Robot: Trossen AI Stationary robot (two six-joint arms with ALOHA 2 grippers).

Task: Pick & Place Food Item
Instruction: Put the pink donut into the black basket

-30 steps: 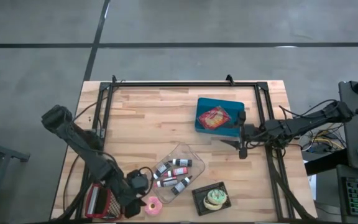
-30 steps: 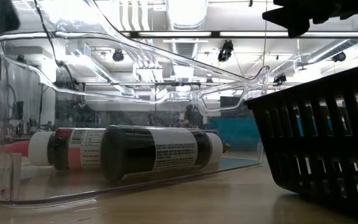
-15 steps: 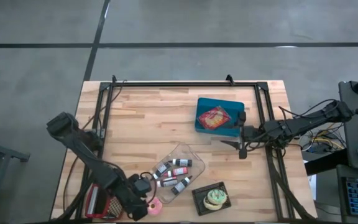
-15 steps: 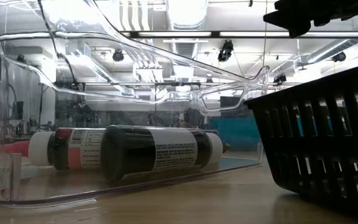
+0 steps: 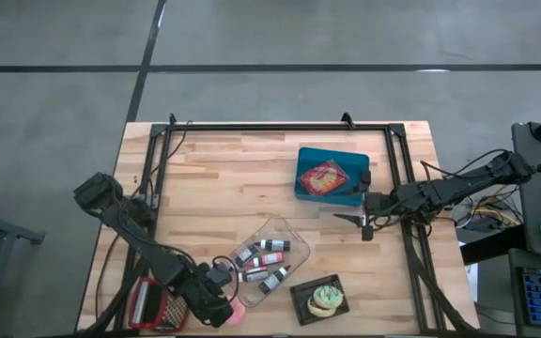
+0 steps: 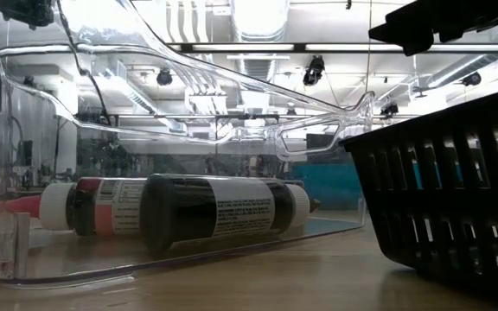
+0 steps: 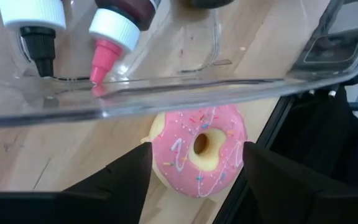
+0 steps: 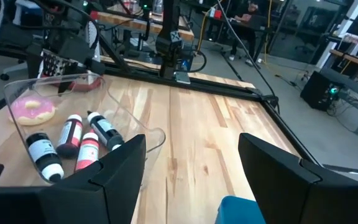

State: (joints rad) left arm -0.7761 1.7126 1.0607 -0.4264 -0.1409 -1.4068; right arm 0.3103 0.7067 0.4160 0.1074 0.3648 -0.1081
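Left wrist view alone: spread left gripper (image 7: 194, 165) fingers flanking pink donut (image 7: 197, 149).

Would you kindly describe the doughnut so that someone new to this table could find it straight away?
Start at the clear plastic tray of bottles lying mid-table, then go to its corner nearest the table's front edge. The doughnut lies on the wood just outside that corner, between the left tool's open fingers. Pink icing with sprinkles sets it apart.
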